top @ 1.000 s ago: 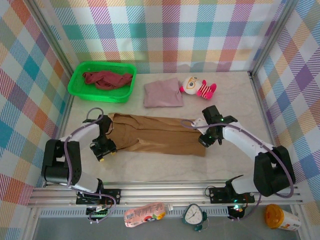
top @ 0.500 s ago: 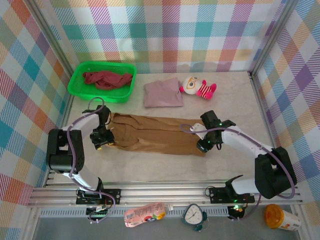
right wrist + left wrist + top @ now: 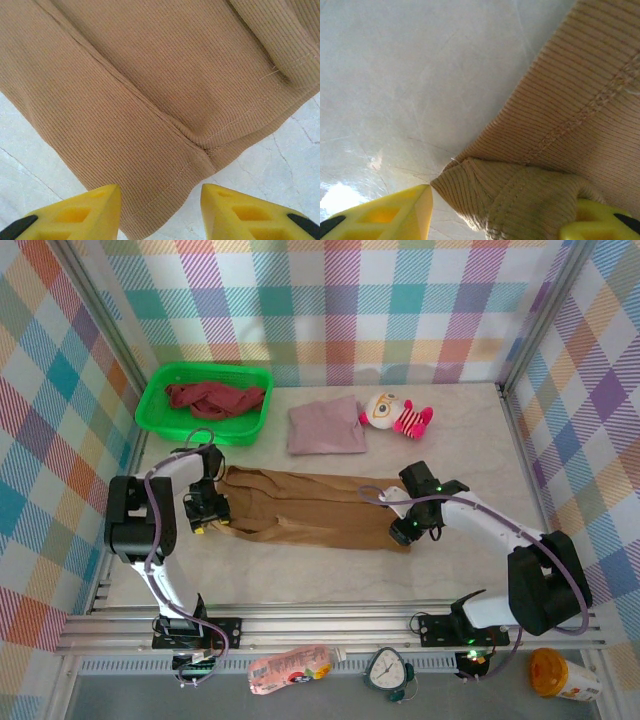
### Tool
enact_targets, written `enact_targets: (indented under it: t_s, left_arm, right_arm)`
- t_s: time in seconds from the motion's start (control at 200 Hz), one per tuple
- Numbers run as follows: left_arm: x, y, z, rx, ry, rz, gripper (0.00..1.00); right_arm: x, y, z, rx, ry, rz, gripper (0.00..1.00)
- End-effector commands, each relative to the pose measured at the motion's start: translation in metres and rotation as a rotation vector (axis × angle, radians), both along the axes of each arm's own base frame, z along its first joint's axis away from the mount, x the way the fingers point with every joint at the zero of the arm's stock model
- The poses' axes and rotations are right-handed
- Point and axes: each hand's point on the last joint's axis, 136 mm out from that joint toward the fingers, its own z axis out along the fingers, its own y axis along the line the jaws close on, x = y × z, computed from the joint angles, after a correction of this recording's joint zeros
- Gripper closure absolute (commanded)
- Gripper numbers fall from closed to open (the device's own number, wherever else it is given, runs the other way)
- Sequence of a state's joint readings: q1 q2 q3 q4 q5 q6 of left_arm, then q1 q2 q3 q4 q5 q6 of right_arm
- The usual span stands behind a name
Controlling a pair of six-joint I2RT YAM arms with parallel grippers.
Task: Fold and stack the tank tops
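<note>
There are three tank tops, two grippers, one basket and one plush toy.

The tan-brown tank top (image 3: 310, 512) lies spread on the pale table (image 3: 460, 450) in the middle of the top view. Its long axis runs left to right across the frame and sinks a little toward the right. In the right wrist view, its right end is a stitched hem lying flat. The dusty mauve-pink tank top (image 3: 326, 427) sits folded into a rough square above it, at upper centre and apart from it. The dark maroon-red tank top (image 3: 213, 398) lies crumpled lengthwise in the green basket (image 3: 150, 412) at upper left. The striped plush toy (image 3: 395, 414) lies just right of the pink top.

The left gripper (image 3: 207, 517) is at the tan top's left end. In its wrist view, the yellow fingers (image 3: 385, 216) stand partly apart, with a bunched, hemmed fold of ribbed tan cloth lying between them. The fold reaches the right finger. I cannot tell whether it is pinched or only sits in the gap.

The right gripper (image 3: 405, 530) is at the lower right corner of the tan top. In its wrist view, the fingertips (image 3: 75, 212) stand apart over the flat hem and a strip of bare table, and they have hold of nothing.
</note>
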State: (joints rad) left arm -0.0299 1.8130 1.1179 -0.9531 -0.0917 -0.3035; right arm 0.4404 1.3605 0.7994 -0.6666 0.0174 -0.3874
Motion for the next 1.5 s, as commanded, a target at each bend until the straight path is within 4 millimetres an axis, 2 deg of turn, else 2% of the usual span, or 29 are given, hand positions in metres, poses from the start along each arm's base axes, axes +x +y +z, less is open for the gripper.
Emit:
enact_targets:
  t_s: [0.0, 0.095, 0.3, 0.48, 0.62, 0.77, 0.97, 1.06, 1.26, 1.375, 1.495]
  left_arm:
    - [-0.007, 0.011, -0.015, 0.035, 0.068, -0.026, 0.47]
    - [-0.005, 0.013, -0.002, 0.047, 0.05, -0.038, 0.46]
    - [0.016, 0.002, 0.056, -0.016, -0.138, -0.028, 0.35]
    - [0.03, -0.005, 0.076, -0.055, -0.199, -0.015, 0.31]
    - [0.032, -0.035, 0.098, -0.183, -0.283, -0.015, 0.31]
    - [0.027, -0.102, 0.121, -0.336, -0.376, -0.094, 0.3]
    - [0.025, -0.216, 0.139, -0.524, -0.481, -0.256, 0.3]
    - [0.024, -0.264, 0.137, -0.588, -0.506, -0.342, 0.3]
    - [0.002, -0.369, 0.119, -0.674, -0.473, -0.561, 0.31]
    - [-0.01, -0.417, 0.109, -0.706, -0.457, -0.657, 0.32]
    - [-0.029, -0.457, 0.097, -0.718, -0.417, -0.768, 0.35]
  right_arm:
    - [0.01, 0.008, 0.006, 0.051, -0.001, -0.099, 0.51]
    - [0.021, 0.006, 0.01, 0.108, -0.012, -0.215, 0.48]
    - [0.047, -0.001, 0.026, 0.241, -0.018, -0.419, 0.45]
    - [0.076, -0.01, 0.038, 0.31, -0.025, -0.563, 0.42]
    - [0.097, -0.021, 0.038, 0.302, -0.021, -0.636, 0.42]
    - [0.122, -0.028, 0.031, 0.297, 0.002, -0.679, 0.45]
    - [0.145, -0.021, 0.012, 0.282, 0.098, -0.665, 0.52]
    - [0.148, -0.018, 0.003, 0.277, 0.138, -0.635, 0.55]
    - [0.148, -0.019, -0.009, 0.259, 0.19, -0.614, 0.56]
    - [0.151, -0.022, -0.02, 0.231, 0.202, -0.604, 0.56]
    - [0.152, -0.02, -0.027, 0.236, 0.233, -0.595, 0.57]
